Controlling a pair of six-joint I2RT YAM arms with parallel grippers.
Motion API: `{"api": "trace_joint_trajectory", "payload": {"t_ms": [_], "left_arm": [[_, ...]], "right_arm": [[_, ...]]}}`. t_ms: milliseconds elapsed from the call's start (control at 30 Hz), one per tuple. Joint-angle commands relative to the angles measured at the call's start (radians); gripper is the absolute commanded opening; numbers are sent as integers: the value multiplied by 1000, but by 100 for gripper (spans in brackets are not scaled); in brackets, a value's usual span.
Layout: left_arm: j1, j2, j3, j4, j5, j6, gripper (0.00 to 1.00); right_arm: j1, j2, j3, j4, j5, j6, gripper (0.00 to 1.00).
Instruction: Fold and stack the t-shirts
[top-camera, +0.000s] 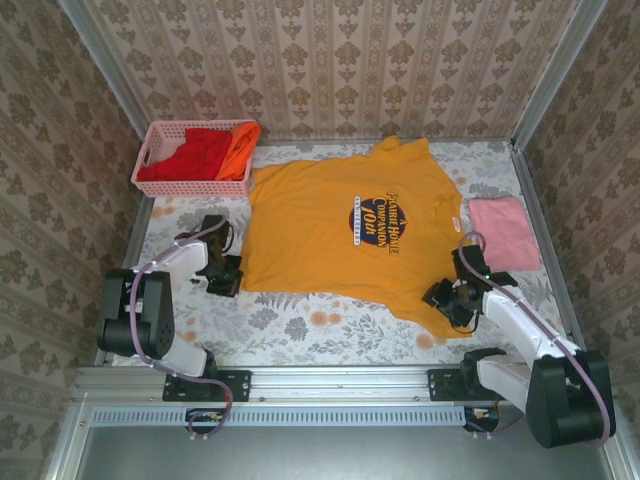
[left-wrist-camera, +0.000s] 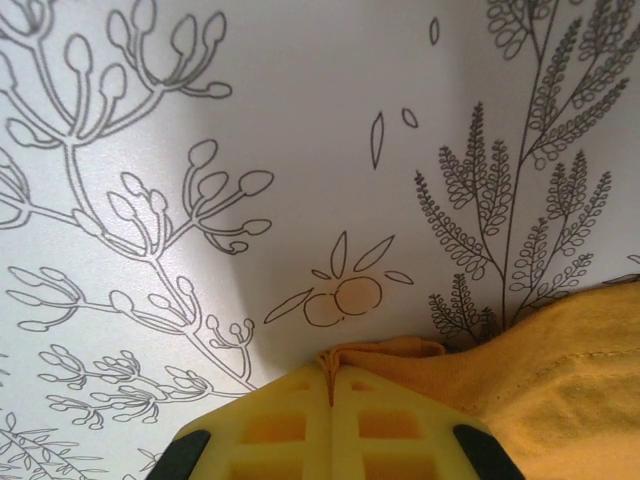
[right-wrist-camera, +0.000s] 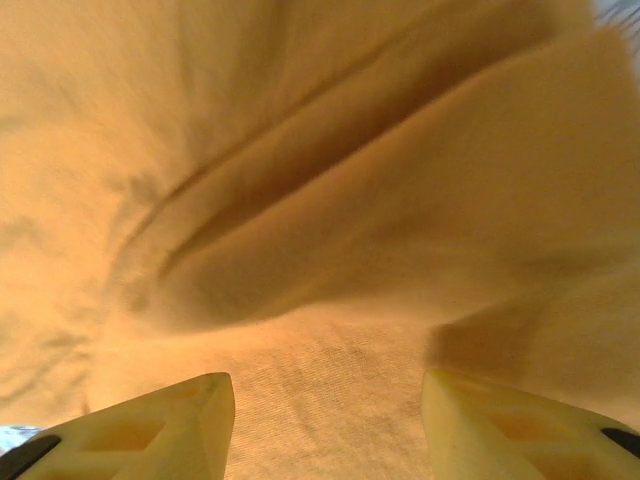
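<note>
A golden-yellow t-shirt with a dark chest logo lies spread flat on the table. My left gripper is at its lower left corner, and its yellow fingers are shut on a pinch of the yellow hem. Over the shirt's lower right corner, my right gripper stands open, fingertips wide apart just above the yellow cloth. A folded pale pink shirt lies at the right. Red and bright orange shirts sit in the basket.
A pink lattice basket stands at the back left corner. The floral tablecloth lies bare in front of the yellow shirt. Patterned walls close in the table on three sides.
</note>
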Motion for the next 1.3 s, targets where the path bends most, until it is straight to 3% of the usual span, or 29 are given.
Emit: {"api": "trace_joint_trajectory", "payload": {"t_ms": [0, 333, 467, 567, 733, 900, 1267], "left_arm": [[5, 41, -10, -6, -18, 5, 0], [10, 64, 9, -12, -7, 20, 0], [12, 79, 26, -15, -4, 31, 0], [16, 84, 34, -15, -1, 42, 0], [24, 77, 28, -21, 0, 59, 0], [28, 68, 11, -13, 8, 57, 0], [28, 27, -35, 8, 10, 40, 0]], "right_arm": [[74, 43, -44, 69, -9, 92, 51], [396, -2, -98, 24, -9, 329, 52], [430, -82, -31, -76, 27, 316, 57], [412, -133, 40, -142, 83, 236, 61], [239, -137, 115, -245, 118, 102, 63], [89, -130, 114, -323, 152, 82, 56], [45, 13, 51, -174, 129, 101, 47]]}}
